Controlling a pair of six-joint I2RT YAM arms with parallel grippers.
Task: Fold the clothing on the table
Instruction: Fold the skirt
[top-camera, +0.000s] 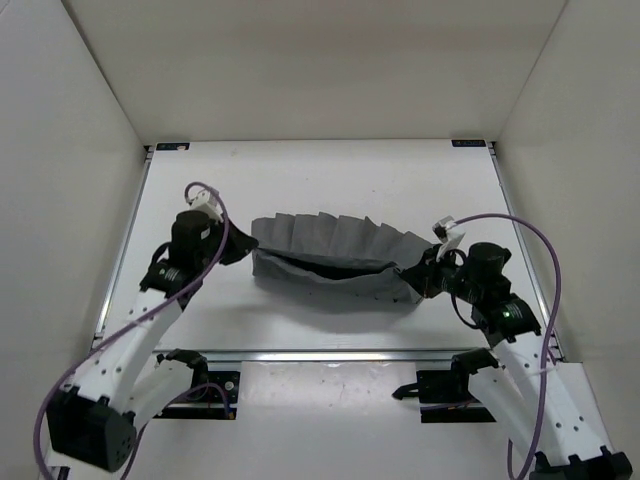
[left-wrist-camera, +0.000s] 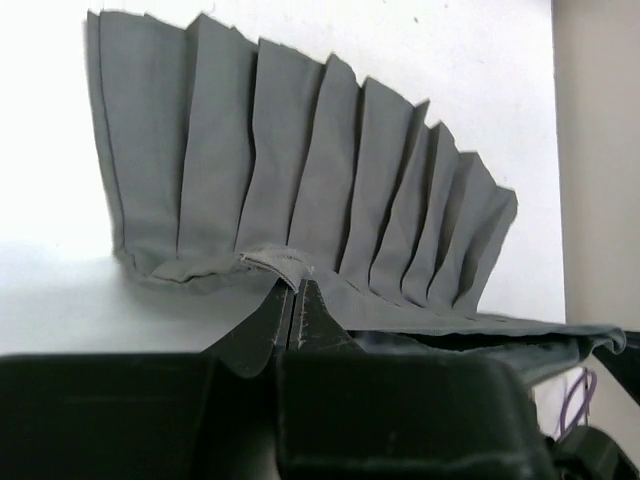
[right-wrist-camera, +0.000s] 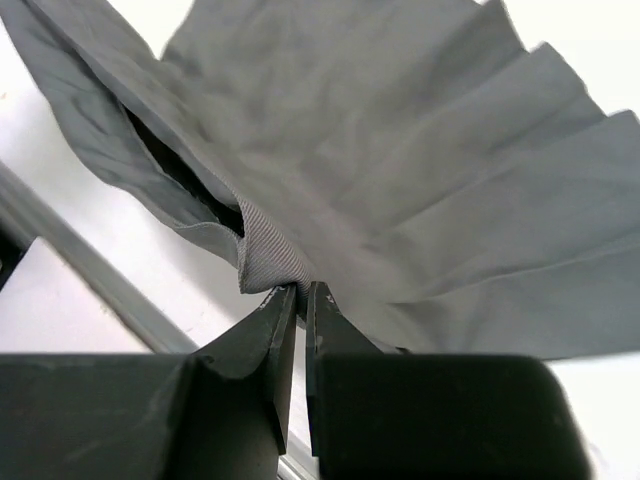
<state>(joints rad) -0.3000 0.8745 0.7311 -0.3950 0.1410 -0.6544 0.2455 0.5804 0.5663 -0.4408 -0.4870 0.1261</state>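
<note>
Left claw (left-wrist-camera: 293, 305): clenched, the two dark fingers pressed together on a narrow band at the edge of the clothing (top-camera: 335, 248).
Right claw (right-wrist-camera: 300, 297): clenched too, its tips nipping a ribbed strip of hem, with only a thin slit between the fingers.
Clothing, position: strung between the two claws, one end at each. The far part lies on the counter (top-camera: 330, 170) beyond both claws.
Clothing, look: plain dark grey, with a fan of pleat-like folds running away from the left claw. In front of the right claw it is crumpled at the middle and pleated toward the right.
Near edge: two layers meet at each claw. Between the claws the layers gape apart, leaving a dark slot that shows left of the right claw and right of the left claw.
Height: the gripped edge sags in a shallow curve between the claws. Whether its middle touches the counter cannot be told.
Rail (right-wrist-camera: 95, 275): a thin metal strip just below and left of the right claw, on the near side of both claws.
Cable (top-camera: 548, 262): purple, looping outward behind the right claw. A matching loop sits behind the left one.
Walls (top-camera: 70, 120): plain white, well beyond the claws on either side and at the far end.
</note>
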